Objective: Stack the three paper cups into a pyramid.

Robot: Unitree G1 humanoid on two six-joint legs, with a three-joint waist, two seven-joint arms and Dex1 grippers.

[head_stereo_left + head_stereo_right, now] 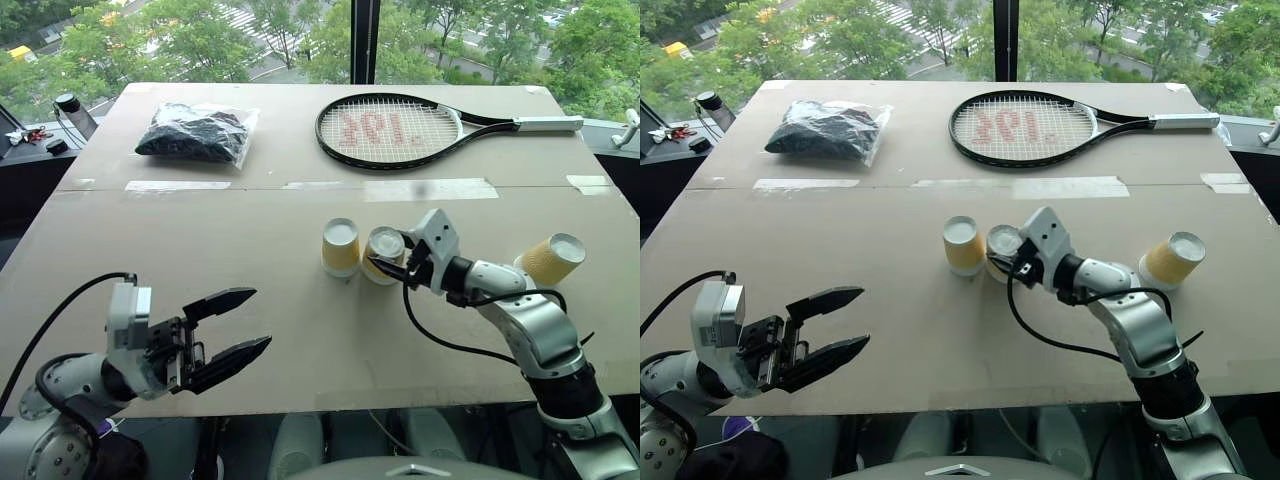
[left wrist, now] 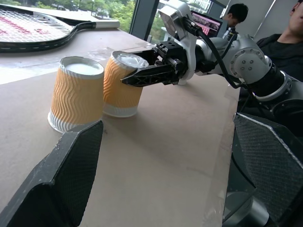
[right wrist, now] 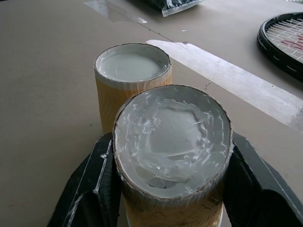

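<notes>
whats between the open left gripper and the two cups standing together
Nothing: bare table runs from the left gripper to the upright cup and the gripped cup, clearest in the left wrist view.

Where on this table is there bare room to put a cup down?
Bare board lies between the black bag and the two upside-down cups, and along the near edge between the open left gripper and the right gripper, which is shut on the second cup. Crowded: the racket and the third cup.

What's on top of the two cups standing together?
Nothing is stacked on them. Both cups stand upside down, showing white bases. The right gripper grips one; their insides are hidden.
</notes>
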